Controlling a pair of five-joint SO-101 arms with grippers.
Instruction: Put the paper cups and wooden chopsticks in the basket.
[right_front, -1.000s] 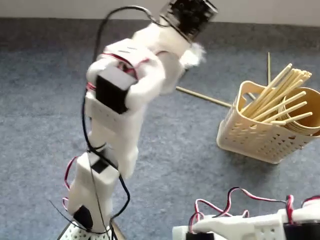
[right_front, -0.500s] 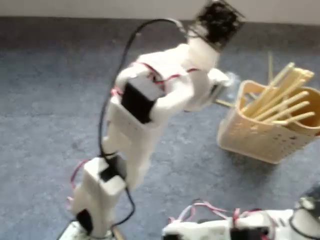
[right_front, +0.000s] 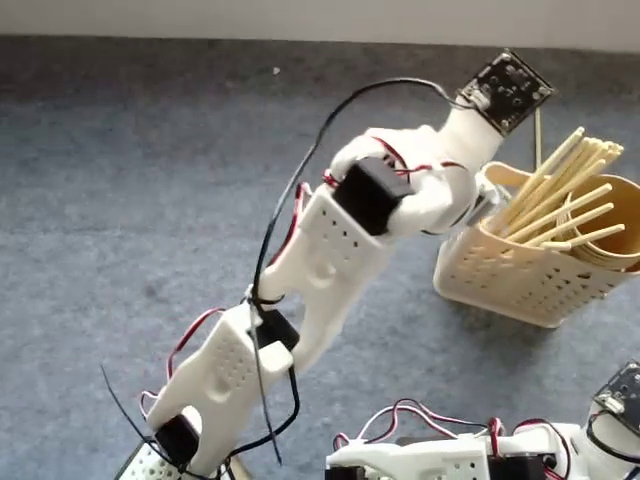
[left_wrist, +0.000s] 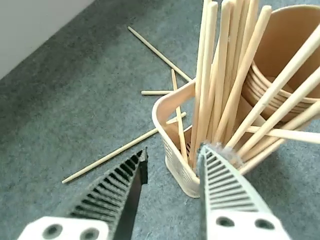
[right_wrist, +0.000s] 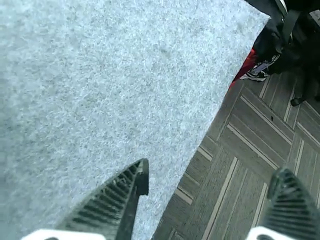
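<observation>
A cream plastic basket (right_front: 520, 275) stands on the carpet at the right, holding a bundle of wooden chopsticks (right_front: 560, 195) and stacked paper cups (right_front: 612, 225). My left arm (right_front: 400, 195) stretches from the front left up to the basket's near rim. My left gripper (left_wrist: 172, 160) is open and holds nothing, hovering just above the basket's rim (left_wrist: 165, 107), close beside the upright chopsticks (left_wrist: 220, 75) and the cups (left_wrist: 280, 60). Loose chopsticks (left_wrist: 115, 152) lie on the carpet beside the basket, and another (left_wrist: 160, 47) lies farther off. My right gripper (right_wrist: 212, 180) is open and holds nothing.
Grey carpet covers the table, with a wall along the far side. One chopstick (right_front: 537, 130) lies behind the basket. My right arm (right_front: 460, 460) rests at the front edge; below its gripper, the carpet's edge (right_wrist: 215, 125) meets a wooden floor (right_wrist: 250, 165).
My left arm has swung to the right and stretched out, from the middle of the carpet to the basket's rim. The right arm at the front edge has shifted a little.
</observation>
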